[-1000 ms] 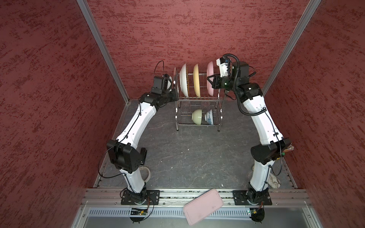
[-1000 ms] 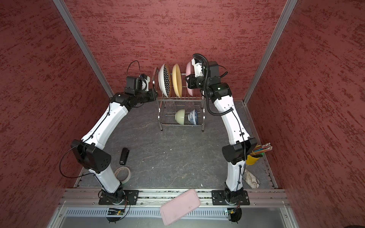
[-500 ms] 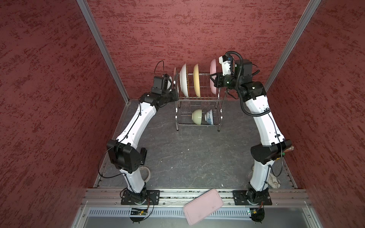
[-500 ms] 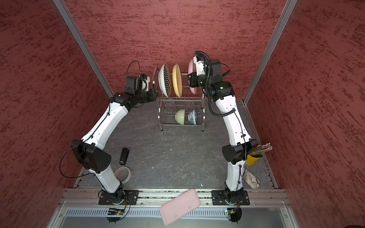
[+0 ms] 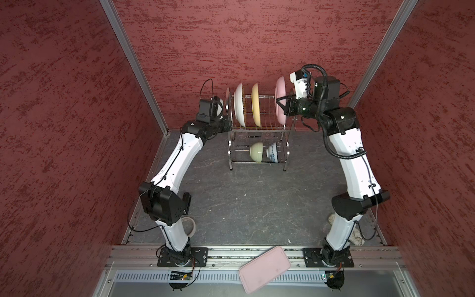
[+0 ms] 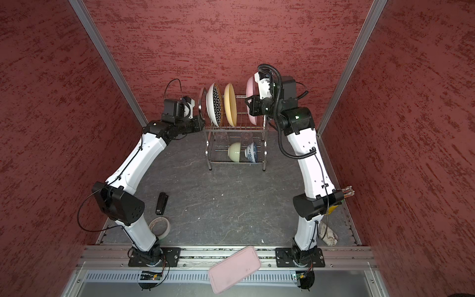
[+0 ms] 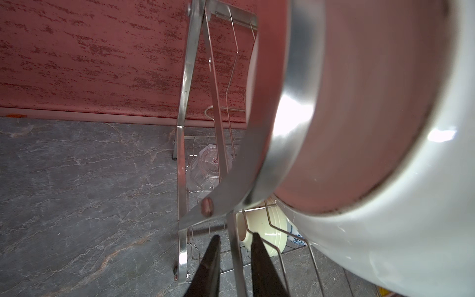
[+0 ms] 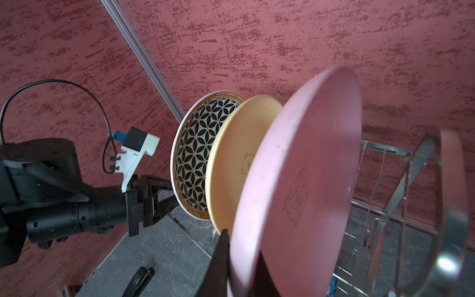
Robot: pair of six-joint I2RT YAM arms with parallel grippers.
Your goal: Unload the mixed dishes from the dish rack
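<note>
Right hand (image 8: 240, 253) is clenched on the pink plate (image 8: 308, 180), one finger on each face, gripping at the rim only. The plate is at the right-arm end of the dish rack (image 5: 259, 130), in the upper tier. It stands on edge and leans off the line of the other two plates. Its top edge is a bit higher than theirs in both top views. Can't tell if its bottom edge is seated in the wires.

The rack's rounded end frame is just beside the plate on its outer side, so it is tight there. The yellow-orange plate (image 8: 239, 154) is near on the inner side, with a visible gap. The black-and-white geometric plate (image 8: 198, 146) comes next, toward the rack's left-arm end. All three stand on edge, discs across the rack, fronts facing its right-arm end.

Left hand (image 7: 235, 235) is closed on a flat steel upright of the rack's left-arm end frame, a finger on each side of the strip.

In the rack's lower tier, the pale green bowl (image 5: 257, 152) and the blue-floral white bowl (image 5: 273, 153) lie on their sides, right next to each other. The green one is nearer the left-arm end, its foot toward that end. A clear cup (image 7: 205, 169) is in the same tier, on the wall side of the bowls.

Room to move: open space above the rack and a wide bare surface (image 5: 257, 200) in front of it. The back wall is close behind the rack. A pink tray (image 5: 264, 268) lies well in front of the rack, across the front rail.
</note>
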